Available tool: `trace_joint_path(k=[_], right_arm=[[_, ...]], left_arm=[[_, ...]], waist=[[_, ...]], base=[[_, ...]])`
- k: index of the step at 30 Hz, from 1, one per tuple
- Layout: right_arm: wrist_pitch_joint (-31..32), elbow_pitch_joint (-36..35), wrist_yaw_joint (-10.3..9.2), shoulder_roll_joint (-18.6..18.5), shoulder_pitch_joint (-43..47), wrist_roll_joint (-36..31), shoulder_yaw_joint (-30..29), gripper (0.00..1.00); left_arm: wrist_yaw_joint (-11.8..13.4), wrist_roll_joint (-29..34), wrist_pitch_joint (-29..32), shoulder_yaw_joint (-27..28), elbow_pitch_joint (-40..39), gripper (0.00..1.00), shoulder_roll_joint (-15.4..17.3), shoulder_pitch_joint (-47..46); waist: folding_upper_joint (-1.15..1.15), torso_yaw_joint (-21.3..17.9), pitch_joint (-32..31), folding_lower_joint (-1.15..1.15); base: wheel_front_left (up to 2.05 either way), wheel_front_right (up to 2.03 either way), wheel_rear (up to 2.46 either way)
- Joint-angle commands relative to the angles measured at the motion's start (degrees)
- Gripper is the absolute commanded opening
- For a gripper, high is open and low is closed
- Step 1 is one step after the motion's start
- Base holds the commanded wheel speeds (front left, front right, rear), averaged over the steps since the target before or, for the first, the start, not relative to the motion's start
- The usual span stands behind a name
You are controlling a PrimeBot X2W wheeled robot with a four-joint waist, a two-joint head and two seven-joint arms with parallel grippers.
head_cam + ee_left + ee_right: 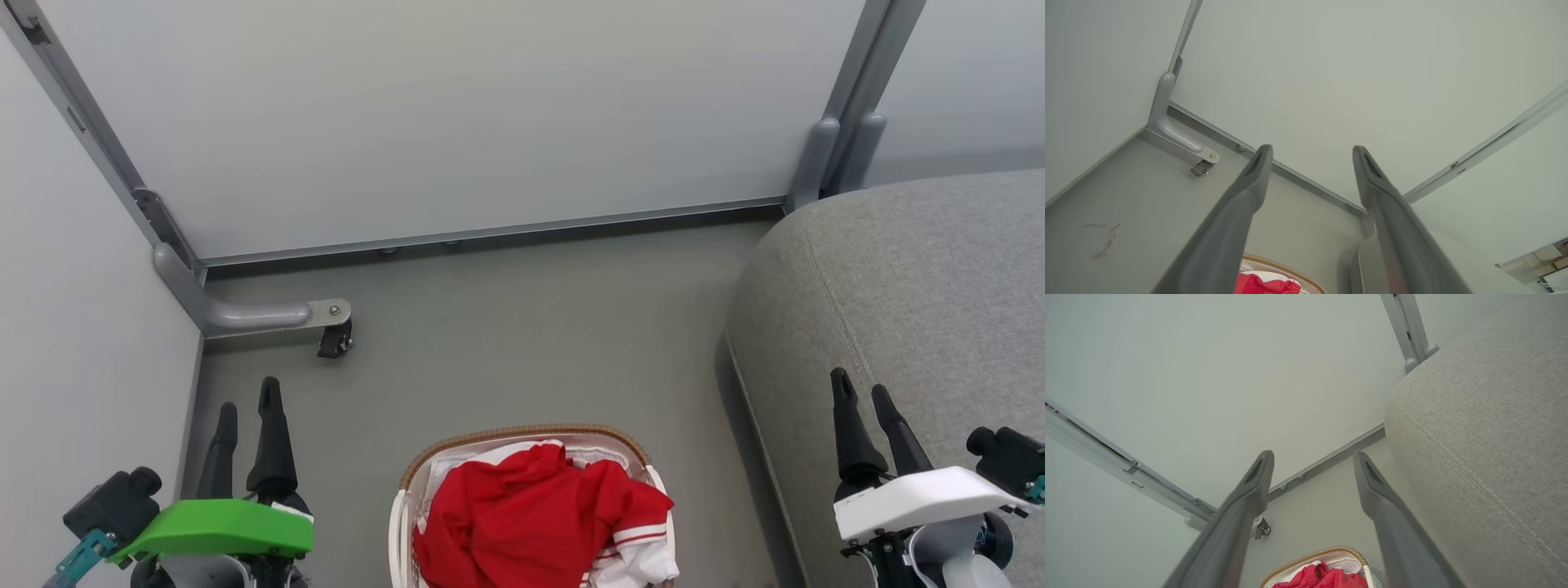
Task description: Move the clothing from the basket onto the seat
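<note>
Left end effector (247, 398): fingers spread wide, empty, left of the basket (522, 430).
Right end effector (860, 384): fingers spread wide, empty, in front of the seat (914, 278).
Clothing (531, 514): red, with white striped cuffs, heaped in the basket on the floor (506, 327).
Seat: grey woven upholstery, just right of the basket.

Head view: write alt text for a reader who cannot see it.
A white basket with a brown woven rim sits on the grey floor at bottom centre, heaped with red-and-white clothing. A large grey seat stands to its right. The left gripper at lower left and the right gripper at lower right are open and empty.
</note>
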Motion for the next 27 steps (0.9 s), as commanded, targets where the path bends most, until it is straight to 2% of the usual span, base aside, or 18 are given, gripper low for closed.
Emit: trace_joint_path(k=[1,27], right_arm=[[-0.7,-0.4,0.03,-0.4,0.0,-2.2,0.2,1.00],[-4.4,0.7,0.03,-0.6,1.1,-18.4,0.9,1.00]], left_arm=[[0.3,2.1,-0.6,0.0,-0.3,1.00,0.4,0.4],[0.3,15.6,-4.3,-1.4,2.9,1.00,0.5,2.2]], waist=[[0.00,0.0,0.0,0.00],[0.00,0.4,-0.2,0.00]], base=[[0.00,0.00,0.00],[0.00,0.00,0.00]])
